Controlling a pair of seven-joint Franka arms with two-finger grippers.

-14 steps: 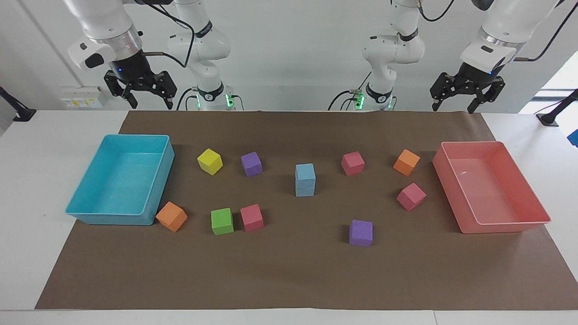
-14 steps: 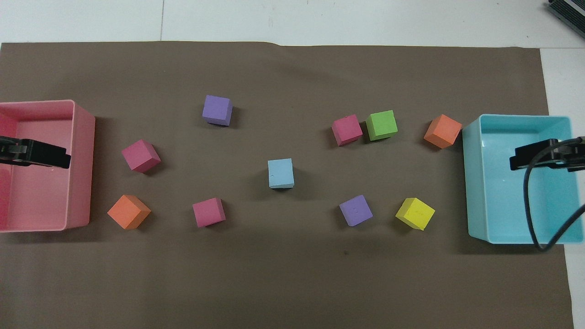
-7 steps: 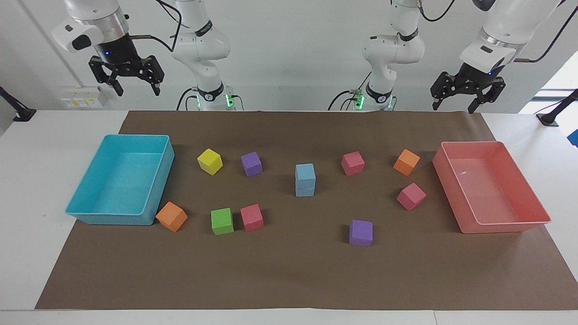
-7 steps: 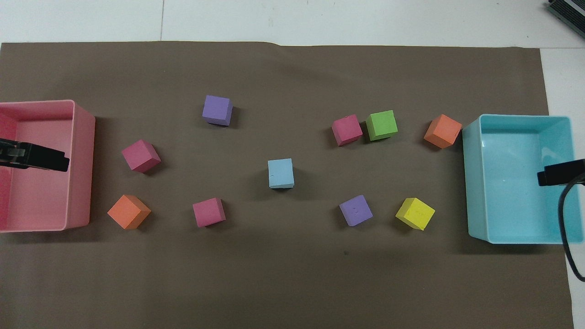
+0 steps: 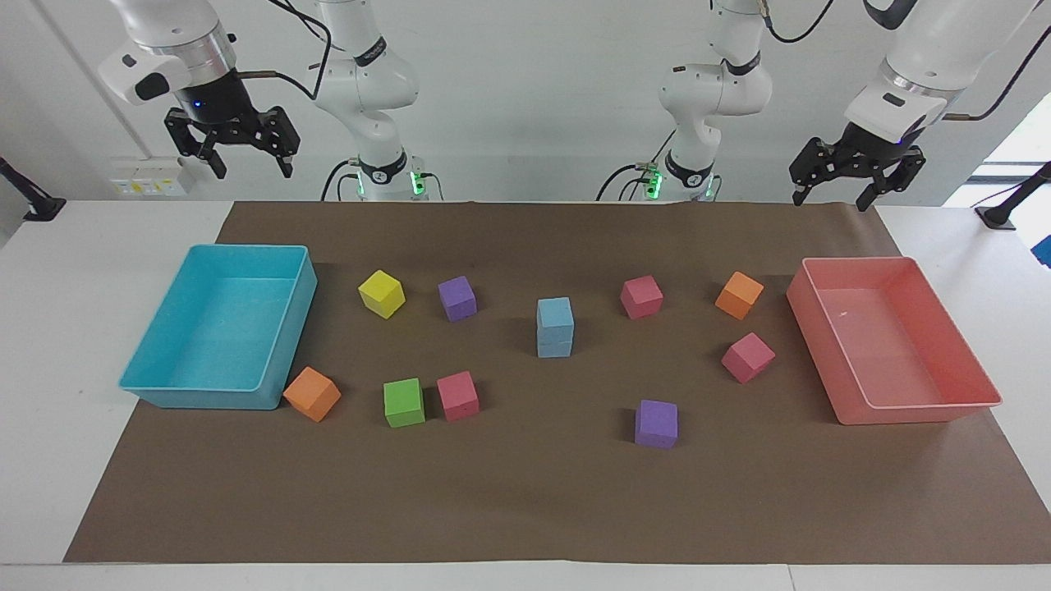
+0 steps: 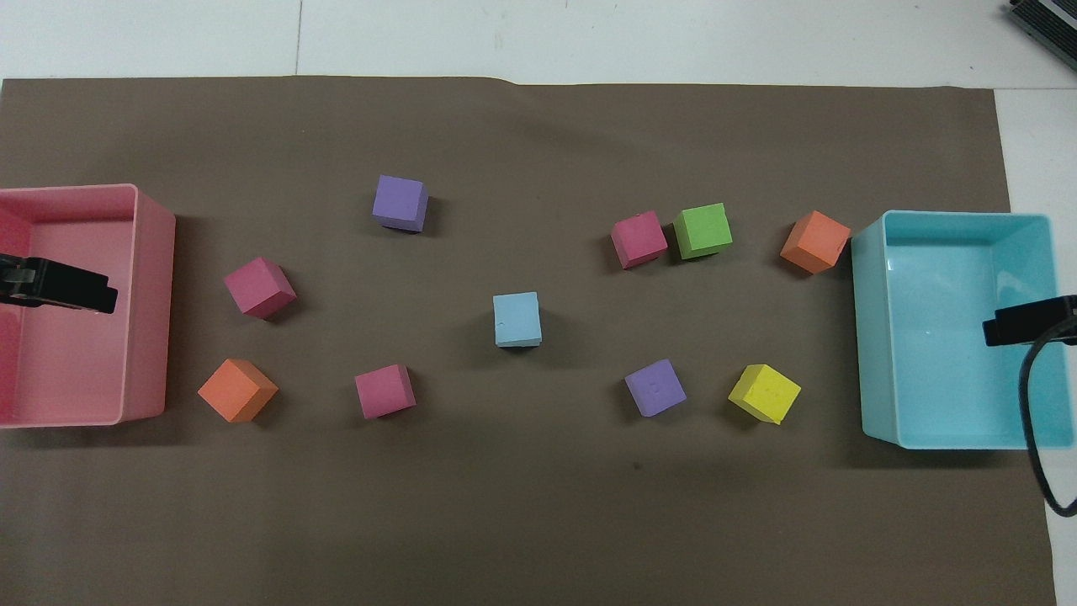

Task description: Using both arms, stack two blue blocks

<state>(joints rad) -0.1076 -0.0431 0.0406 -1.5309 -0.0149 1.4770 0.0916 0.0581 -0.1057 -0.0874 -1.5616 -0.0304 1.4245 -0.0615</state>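
blue blocks: the two sky-blue cubes point(image 5: 555, 327) sat one on top of the other, edges lined up pretty neatly, about mid-mat, well clear of every edge. From overhead they read as a single square point(image 6: 517, 320).

left gripper point(image 5: 854, 187): up in the air over the mat corner by the pink tray, fingers spread, holding nothing.

right gripper point(image 5: 244, 160): also raised, above the table edge at the turquoise tray's end, fingers spread and empty too.

neighbours: purple cube point(image 5: 457, 298) and yellow cube point(image 5: 382, 293) sat toward the right arm's end; magenta cube point(image 5: 641, 296) and orange cube point(image 5: 739, 295) toward the left arm's end. None touched the stack, so nothing crowded it.

front row: green cube point(image 5: 404, 402) sat just beside another magenta cube point(image 5: 458, 396), with a second purple one point(image 5: 656, 423) well apart from them.

trays: turquoise tray point(image 5: 156, 386) and pink tray point(image 5: 911, 414) were shallow smooth rectangular bins, one near each short edge of the mat.

surface: flat brown mat point(image 5: 525, 509) on a white tabletop; the cubes looked matte and foamy.
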